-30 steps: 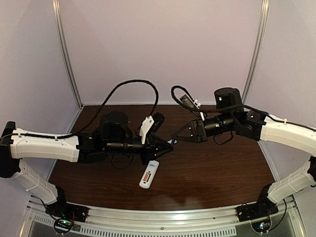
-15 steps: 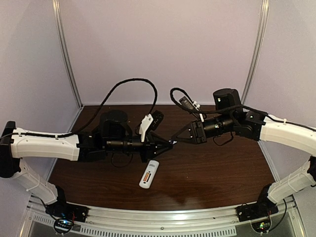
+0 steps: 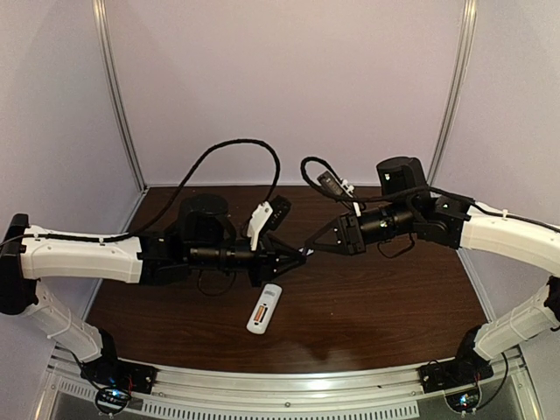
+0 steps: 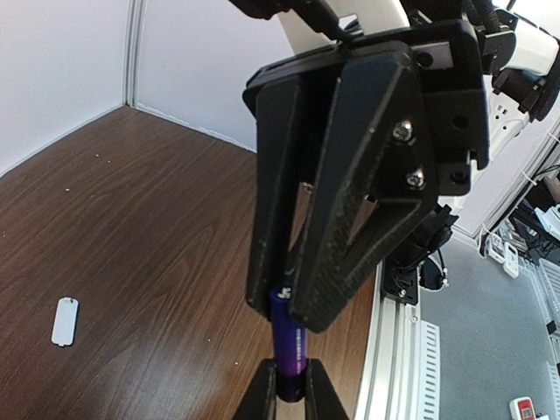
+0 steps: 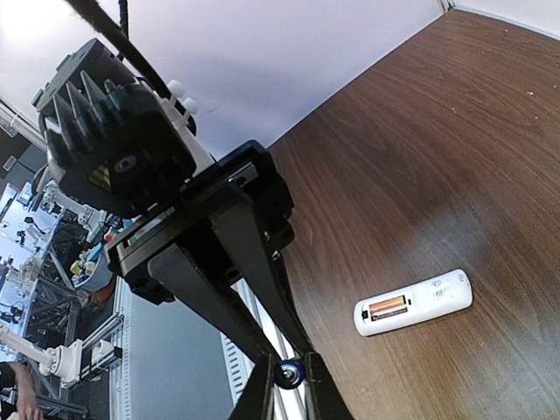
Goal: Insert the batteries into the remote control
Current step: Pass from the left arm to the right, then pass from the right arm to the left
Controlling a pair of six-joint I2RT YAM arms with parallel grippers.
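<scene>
A slim blue-purple battery [image 4: 293,343] hangs in the air above the table, gripped at both ends. My left gripper [image 4: 290,394] is shut on its lower end. My right gripper [image 5: 289,387] is shut on the other end [image 5: 290,374]. In the top view the two grippers meet tip to tip, left [image 3: 300,257] and right [image 3: 310,248]. The white remote control [image 3: 263,309] lies back-up on the table below them. Its open bay holds one orange battery [image 5: 388,308].
A small loose white cover piece [image 4: 65,321] lies on the brown table [image 3: 376,306], away from the grippers. Purple walls enclose the back and sides. The aluminium rail [image 3: 289,385] runs along the near edge, between the arm bases.
The right gripper has stayed at the left gripper's tips, and its jaws have closed on the free end of the battery. The left arm and the remote stayed put.
</scene>
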